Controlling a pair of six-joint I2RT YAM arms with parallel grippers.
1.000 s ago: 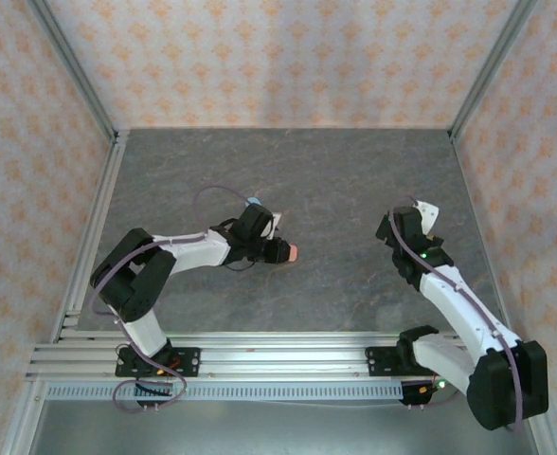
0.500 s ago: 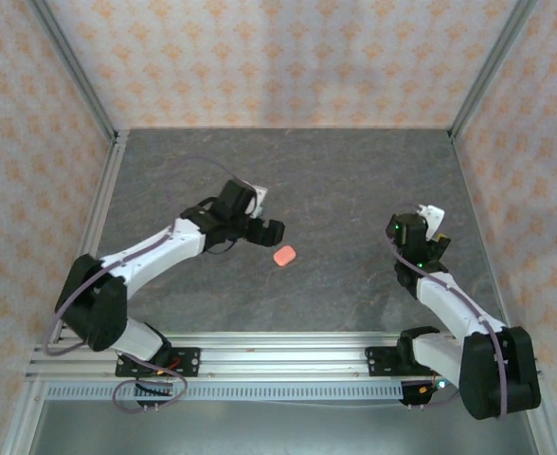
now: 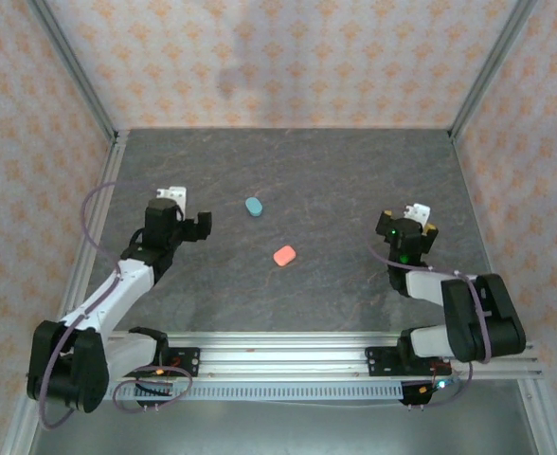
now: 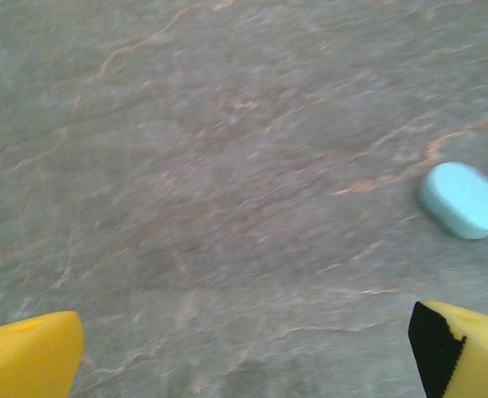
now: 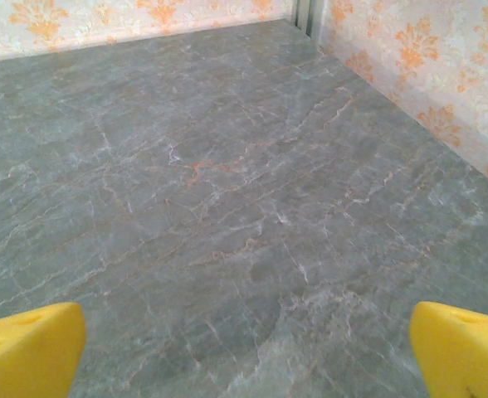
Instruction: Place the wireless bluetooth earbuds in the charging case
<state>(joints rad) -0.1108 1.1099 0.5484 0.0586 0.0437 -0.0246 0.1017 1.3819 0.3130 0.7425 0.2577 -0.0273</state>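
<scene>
Left pincer (image 4: 244, 352): jaws wide apart, holding nothing, well left of the pink case (image 3: 284, 255). Blue case (image 3: 254, 206): near the pink case, beyond it and slightly left, not touching, flat on the table (image 3: 354, 171). Right pincer (image 5: 244, 348): well right of the pink case, jaws also spread, empty. Risk: both cases look smooth and low, so an off-centre pinch from me would likely skid one away.

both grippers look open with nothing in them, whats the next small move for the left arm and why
Probably ease the left gripper a little further left and back, away from the light blue oval case. Its jaws stand wide open with nothing between them, and that case lies free on the table, nearer to this gripper than the salmon-pink oval case.
</scene>
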